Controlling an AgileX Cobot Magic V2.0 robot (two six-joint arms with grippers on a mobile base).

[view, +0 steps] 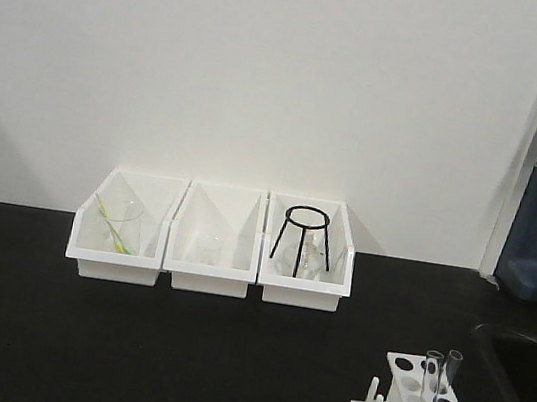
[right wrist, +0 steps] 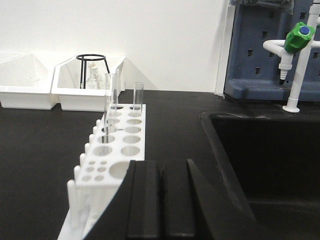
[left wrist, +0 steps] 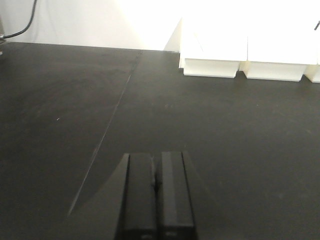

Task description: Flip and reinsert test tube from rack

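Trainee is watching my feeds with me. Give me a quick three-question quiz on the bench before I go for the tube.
1. True or false: in the front view, the black tripod stand sits in the leftmost bin.
2. In the right wrist view, what lies to the right of the rack? A: a sink basin. B: a white bin. C: a beaker.
3. Fill in: the left claw and the right claw are both ____.

Key:
1. False. It stands in the rightmost bin.
2. A.
3. Shut, with nothing held between the fingers.
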